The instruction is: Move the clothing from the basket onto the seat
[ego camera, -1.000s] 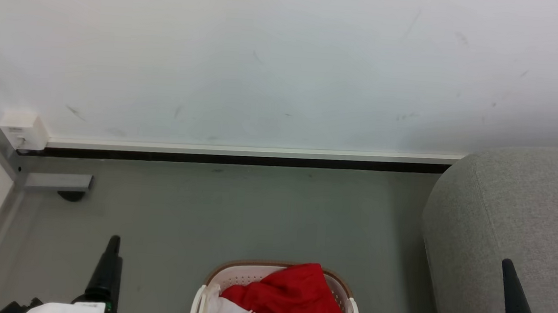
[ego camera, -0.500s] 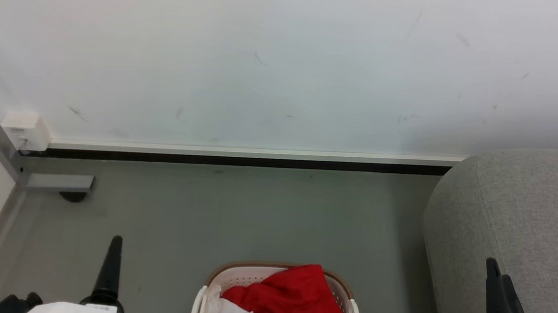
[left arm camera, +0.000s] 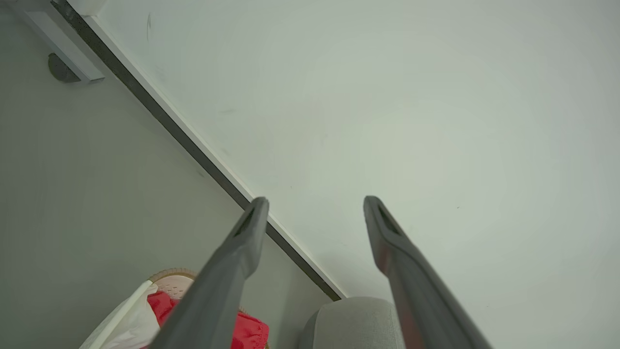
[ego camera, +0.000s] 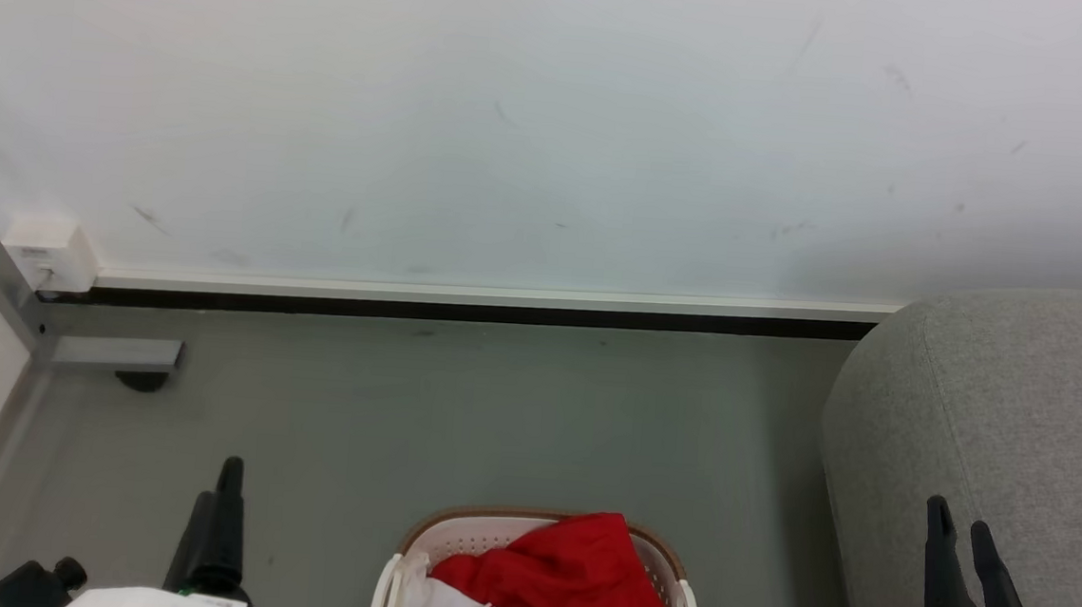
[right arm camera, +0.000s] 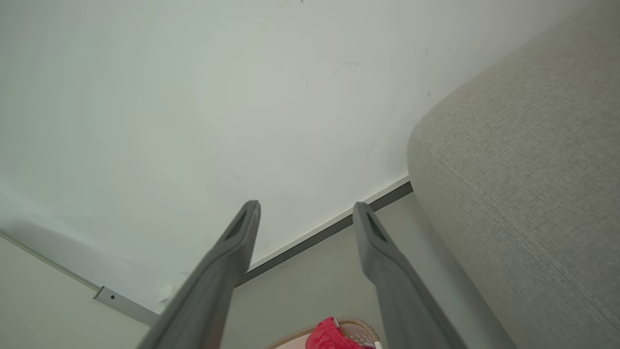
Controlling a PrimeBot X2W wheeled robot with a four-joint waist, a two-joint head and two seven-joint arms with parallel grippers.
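Note:
The cream basket (ego camera: pixel 525 528) stands on the grey floor at the bottom middle of the head view, with the red clothing (ego camera: pixel 570 572) heaped in it and white-trimmed fabric hanging over its near rim. The grey seat (ego camera: pixel 1009 412) rises to the right of the basket. My left gripper (ego camera: pixel 217 483) is open, left of the basket and apart from it. My right gripper (ego camera: pixel 957 515) is open in front of the seat's side. In the left wrist view the open gripper (left arm camera: pixel 315 201) points at the wall, with the basket (left arm camera: pixel 169 277), clothing (left arm camera: pixel 249 333) and seat (left arm camera: pixel 353 320) below. The right wrist view has the open gripper (right arm camera: pixel 306 207), the seat (right arm camera: pixel 523 169) and the clothing (right arm camera: pixel 329 338).
A white wall (ego camera: pixel 554 123) with a dark baseboard runs across behind the basket. At the left stand a metal frame post with a foot (ego camera: pixel 114 352) and a small white box (ego camera: pixel 45 250). Bare grey floor (ego camera: pixel 495 415) lies between wall and basket.
My right gripper has turned and shifted a little left, so both its fingers now show apart. The left gripper has turned slightly too. Basket and clothing have not moved.

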